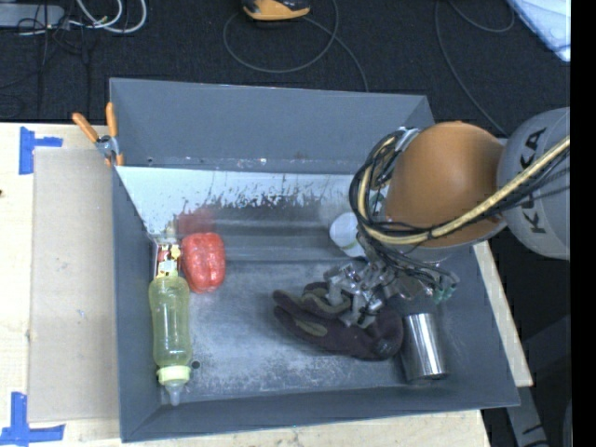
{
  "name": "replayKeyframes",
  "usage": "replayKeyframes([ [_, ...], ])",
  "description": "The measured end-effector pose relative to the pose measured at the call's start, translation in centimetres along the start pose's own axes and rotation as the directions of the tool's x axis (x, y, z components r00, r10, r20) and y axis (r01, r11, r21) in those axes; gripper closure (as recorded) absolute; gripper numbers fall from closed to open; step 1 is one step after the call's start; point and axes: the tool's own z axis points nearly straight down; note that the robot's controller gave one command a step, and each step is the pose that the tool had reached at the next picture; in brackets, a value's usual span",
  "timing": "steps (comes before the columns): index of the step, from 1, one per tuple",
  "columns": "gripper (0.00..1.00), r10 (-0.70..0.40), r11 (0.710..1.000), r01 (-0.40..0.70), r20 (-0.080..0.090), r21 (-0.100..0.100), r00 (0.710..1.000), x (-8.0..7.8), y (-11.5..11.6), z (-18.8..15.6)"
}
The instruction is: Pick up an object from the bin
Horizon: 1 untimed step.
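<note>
Grey metal bin, bottom scuffed and dusted white; beyond its far wall, dark floor strewn with cables. Partly readable on the pale arm entering from the right: "KUKA". Bent down under an orange wrist cover, tool low over a black glove lying right of centre toward the near wall, spread or pressed together impossible to tell.

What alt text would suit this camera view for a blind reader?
The robot arm's tool is low over a dark glove in a grey metal bin. A silver can lies beside the glove; a red lump and a yellowish bottle lie at the left.
</note>
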Motion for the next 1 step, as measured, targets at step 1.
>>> replayKeyframes([
  [1,1.00,-0.029,1.000,0.029,-0.004,-0.002,1.000,-1.65,0.27,-6.17],
])
